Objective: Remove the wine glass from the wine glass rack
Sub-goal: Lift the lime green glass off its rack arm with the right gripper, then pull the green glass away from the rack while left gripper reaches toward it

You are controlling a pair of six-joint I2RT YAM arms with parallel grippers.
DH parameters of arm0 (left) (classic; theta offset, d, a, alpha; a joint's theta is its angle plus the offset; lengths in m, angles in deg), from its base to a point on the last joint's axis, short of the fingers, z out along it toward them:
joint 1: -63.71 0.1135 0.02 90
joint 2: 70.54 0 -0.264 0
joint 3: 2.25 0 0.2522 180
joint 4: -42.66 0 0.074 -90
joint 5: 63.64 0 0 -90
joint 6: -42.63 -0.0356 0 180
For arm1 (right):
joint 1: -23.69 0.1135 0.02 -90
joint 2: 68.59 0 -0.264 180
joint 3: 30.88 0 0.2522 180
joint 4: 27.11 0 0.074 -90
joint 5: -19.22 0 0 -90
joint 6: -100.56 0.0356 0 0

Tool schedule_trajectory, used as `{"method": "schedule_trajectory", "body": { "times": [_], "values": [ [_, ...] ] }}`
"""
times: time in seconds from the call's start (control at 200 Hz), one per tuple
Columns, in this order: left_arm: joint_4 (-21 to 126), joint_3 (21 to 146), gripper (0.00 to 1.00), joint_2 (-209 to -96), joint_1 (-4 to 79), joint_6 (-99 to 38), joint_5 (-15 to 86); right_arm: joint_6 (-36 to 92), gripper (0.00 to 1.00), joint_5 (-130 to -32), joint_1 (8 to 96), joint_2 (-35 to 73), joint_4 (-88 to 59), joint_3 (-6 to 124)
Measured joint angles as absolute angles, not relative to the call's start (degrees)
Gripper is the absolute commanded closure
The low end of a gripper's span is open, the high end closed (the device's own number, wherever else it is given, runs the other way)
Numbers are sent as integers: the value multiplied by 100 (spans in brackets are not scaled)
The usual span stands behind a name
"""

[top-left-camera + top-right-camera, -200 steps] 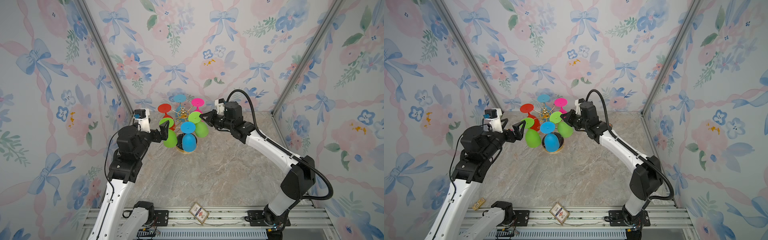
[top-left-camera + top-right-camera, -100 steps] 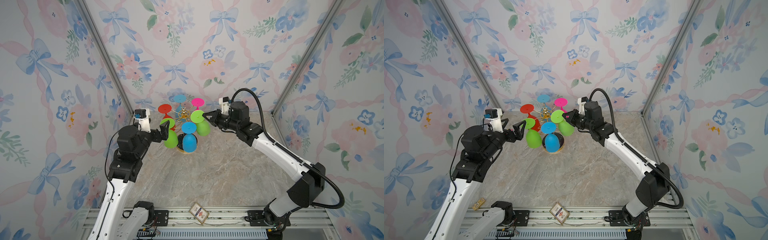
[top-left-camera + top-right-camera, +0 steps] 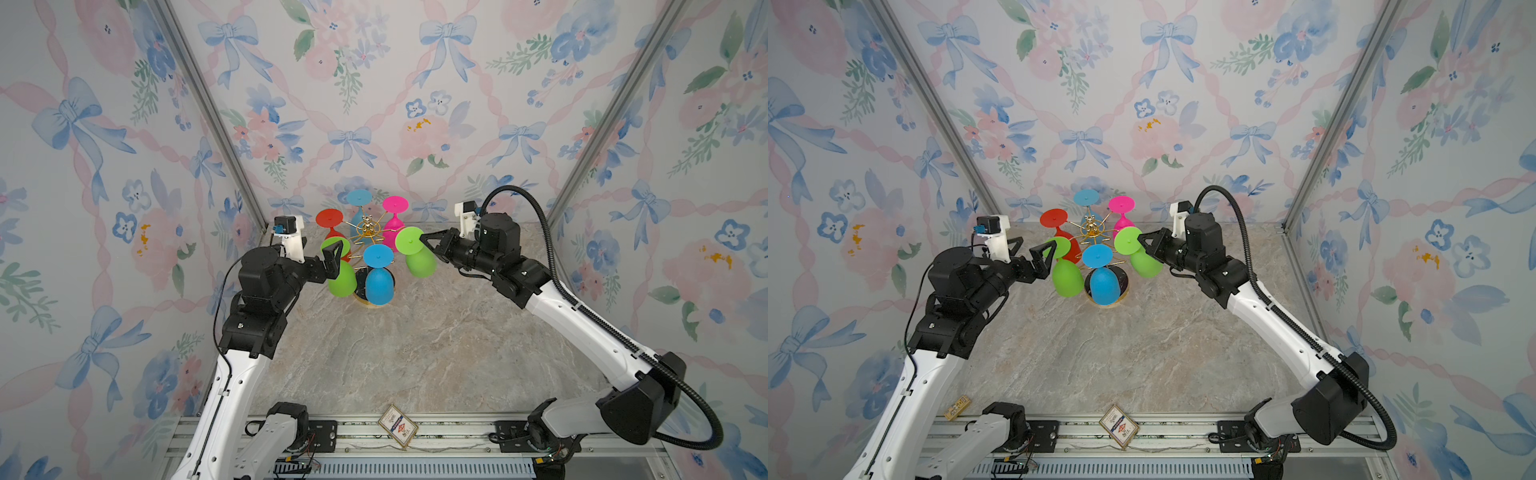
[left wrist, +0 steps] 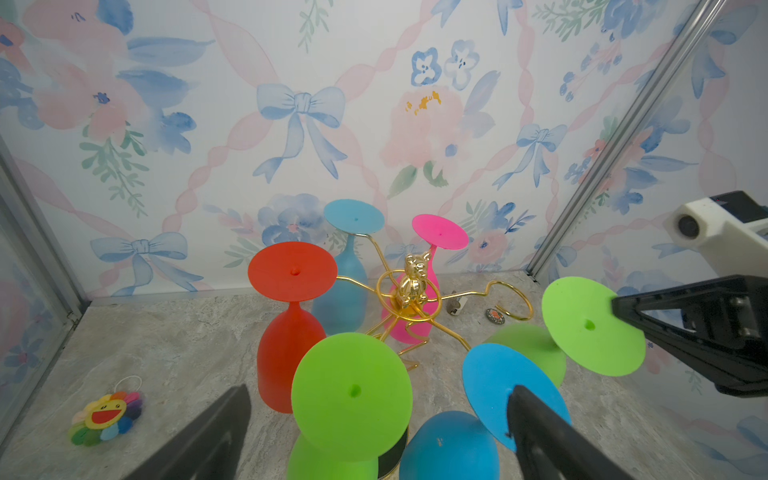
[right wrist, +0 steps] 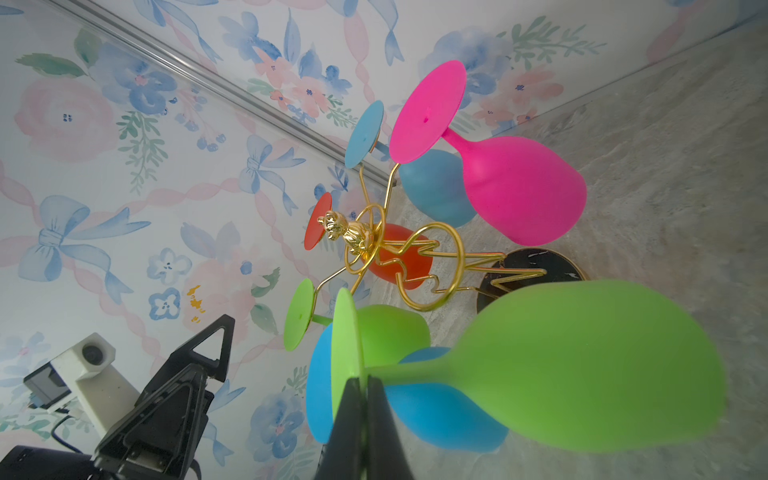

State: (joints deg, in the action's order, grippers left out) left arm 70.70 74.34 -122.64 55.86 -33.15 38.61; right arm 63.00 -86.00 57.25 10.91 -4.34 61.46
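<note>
— Where's the wine glass (image 3: 420,262)?
— The green one is clamped at the foot in the right pincer (image 5: 365,380), just clear of the wine glass rack (image 3: 368,232) and above the bench (image 3: 415,353).
— And the left pincer (image 3: 1034,250)?
— It's spread wide by the second green glass (image 3: 1066,277); I can't tell if they touch.
— What's the count?
— Six glasses: five hanging and one held.

Wide-open jaws of the left gripper (image 4: 378,392) frame a green wine glass (image 4: 353,395) on the wine glass rack (image 4: 409,291).

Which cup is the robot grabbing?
Find the gold wine glass rack near the back wall, hung with colourful upside-down glasses. On its right side, the right gripper pinches the round foot of a green wine glass. The other green glass hangs from the rack's left side.
</note>
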Motion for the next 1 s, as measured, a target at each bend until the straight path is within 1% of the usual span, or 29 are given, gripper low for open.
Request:
{"method": "schedule_trajectory", "body": {
  "times": [0.23, 0.43, 0.645, 0.875, 1.0],
  "values": [
    [7064, 7720, 3, -12456, 5262, -3179, 4143, 5544, 100, -8113, 5567, 55, 102, 5746],
    [7064, 7998, 6, -12733, 4552, -3011, 4432, 4897, 100, -7884, 5235, -732, 373, 5386],
    [7068, 8153, 7, -12893, 3949, -2902, 4690, 4381, 100, -7954, 4770, -1306, 567, 5014],
    [7024, 8448, 8, -13221, 3142, -2819, 4891, 3806, 100, -8260, 4697, -1779, 618, 4911],
    [6889, 8481, 13, -13435, 2749, -2729, 5004, 3551, 100, -8515, 4697, -1953, 578, 4911]
  ]
}}
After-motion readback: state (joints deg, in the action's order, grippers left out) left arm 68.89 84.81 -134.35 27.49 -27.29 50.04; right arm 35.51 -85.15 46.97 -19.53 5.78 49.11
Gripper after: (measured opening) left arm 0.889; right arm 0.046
